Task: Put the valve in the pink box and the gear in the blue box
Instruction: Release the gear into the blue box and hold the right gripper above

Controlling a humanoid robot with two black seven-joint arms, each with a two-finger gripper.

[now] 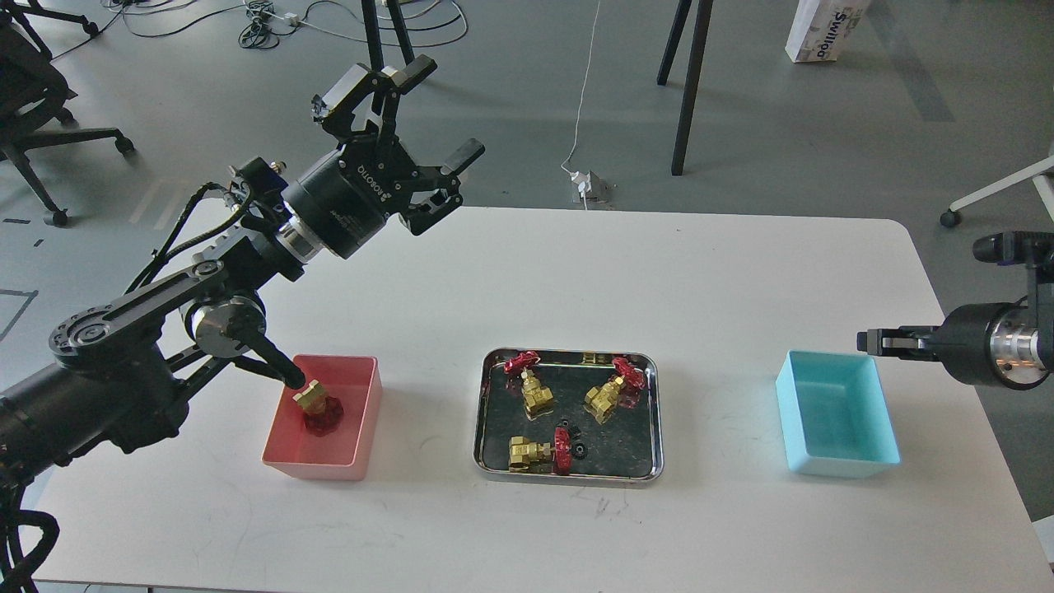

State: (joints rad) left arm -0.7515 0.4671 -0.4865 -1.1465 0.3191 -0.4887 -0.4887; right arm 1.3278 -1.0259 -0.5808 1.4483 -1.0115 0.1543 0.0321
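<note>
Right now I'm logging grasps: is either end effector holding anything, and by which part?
Yes. The left end effector is open and empty; the right end effector grips a small black part between its fingertips.

We list a white table [527, 272] bearing a shiny steel tray [486, 416] at its middle. Behind it on the grey floor we note a black office chair [33, 91] at far left, tangled cables [263, 25], a white power strip [589, 185], black stand legs [687, 91] and a white carton [823, 29].

Salmon-pink box [362, 428] w/ brass-gold, red-wheeled valve [317, 408]; cyan box [836, 469]; shiny steel tray [568, 476]; white table [659, 280].
</note>
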